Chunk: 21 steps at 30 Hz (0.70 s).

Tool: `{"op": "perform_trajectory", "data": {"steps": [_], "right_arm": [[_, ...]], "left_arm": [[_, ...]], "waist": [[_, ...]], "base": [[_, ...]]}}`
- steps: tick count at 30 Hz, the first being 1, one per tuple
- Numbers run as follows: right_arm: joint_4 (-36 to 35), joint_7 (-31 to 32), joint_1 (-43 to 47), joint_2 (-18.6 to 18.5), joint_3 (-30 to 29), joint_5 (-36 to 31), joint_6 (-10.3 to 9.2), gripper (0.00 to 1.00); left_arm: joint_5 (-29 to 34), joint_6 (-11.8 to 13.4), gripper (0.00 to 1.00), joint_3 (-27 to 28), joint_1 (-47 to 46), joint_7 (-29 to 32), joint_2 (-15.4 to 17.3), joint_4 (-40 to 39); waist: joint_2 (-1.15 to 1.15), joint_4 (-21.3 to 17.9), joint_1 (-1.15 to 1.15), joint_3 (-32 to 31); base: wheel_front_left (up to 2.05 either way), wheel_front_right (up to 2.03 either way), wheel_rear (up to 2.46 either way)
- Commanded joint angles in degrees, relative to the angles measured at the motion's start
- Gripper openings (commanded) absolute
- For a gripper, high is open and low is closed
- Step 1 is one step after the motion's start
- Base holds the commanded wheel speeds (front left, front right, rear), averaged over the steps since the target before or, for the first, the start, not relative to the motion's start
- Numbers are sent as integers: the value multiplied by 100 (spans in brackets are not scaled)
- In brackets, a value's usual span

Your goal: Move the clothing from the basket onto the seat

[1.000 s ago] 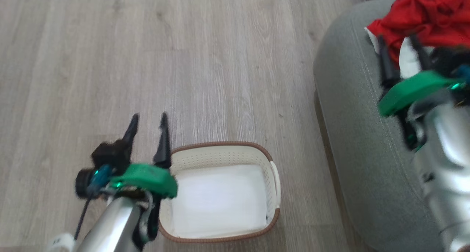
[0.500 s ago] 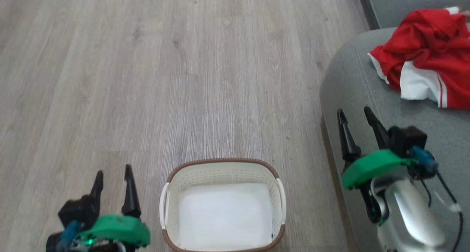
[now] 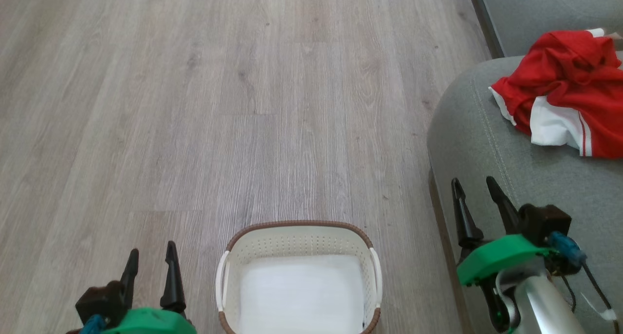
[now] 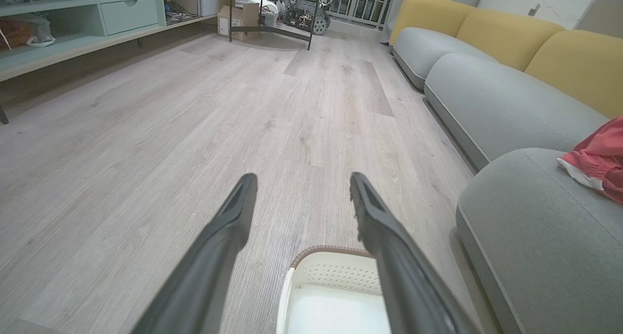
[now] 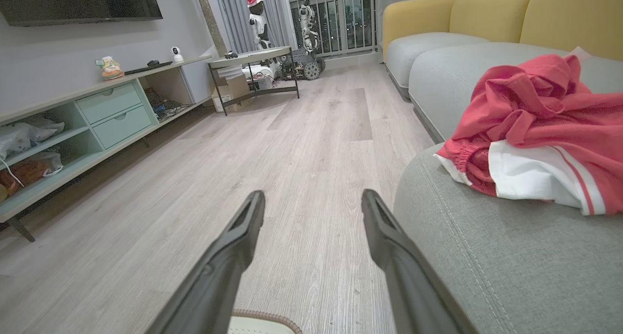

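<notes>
Withdrawn from the clothing (image 3: 569, 76), right pincer (image 3: 472, 180) hovers agape over the seat (image 3: 486, 144); left pincer (image 3: 152, 249) likewise agape.

The wood floor (image 3: 194, 105) bears the basket (image 3: 299, 239); the seat (image 3: 467, 129) bears the clothing (image 3: 569, 81).

Both the left hand (image 3: 152, 248) and right hand (image 3: 473, 180) pair tapered black fingers (image 3: 171, 285) with green wrist plates (image 3: 496, 263).

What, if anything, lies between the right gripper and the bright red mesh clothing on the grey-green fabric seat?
Nothing visible does. The open right gripper hovers by the edge of the grey-green fabric seat; only bare cushion separates it from the red mesh clothing, already lying on that seat.
</notes>
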Motion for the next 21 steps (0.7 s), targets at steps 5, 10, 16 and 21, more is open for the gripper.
{"op": "perform_trajectory", "data": {"steps": [5, 10, 16, 21], "right_arm": [[-171, -24, -50, 51, 114, 12, -1, 100], [-135, 3, -22, 52, 131, 24, -1, 100], [-93, 20, 21, 52, 140, 25, -1, 100], [-57, 19, 40, 52, 143, 42, -1, 100]], "left_arm": [[106, -71, 100, 236, -232, -72, 3, -95], [162, -119, 100, 223, -256, -72, -20, -48], [214, -153, 100, 187, -284, -72, -39, 31], [247, -162, 100, 180, -297, -72, -44, 71]], "waist": [[0, 8, 0, -50], [0, -13, 0, -89], [0, -36, 0, -126], [0, -49, 0, -156]], "base": [[0, 0, 0], [0, 0, 0], [0, 0, 0], [0, 0, 0]]}}
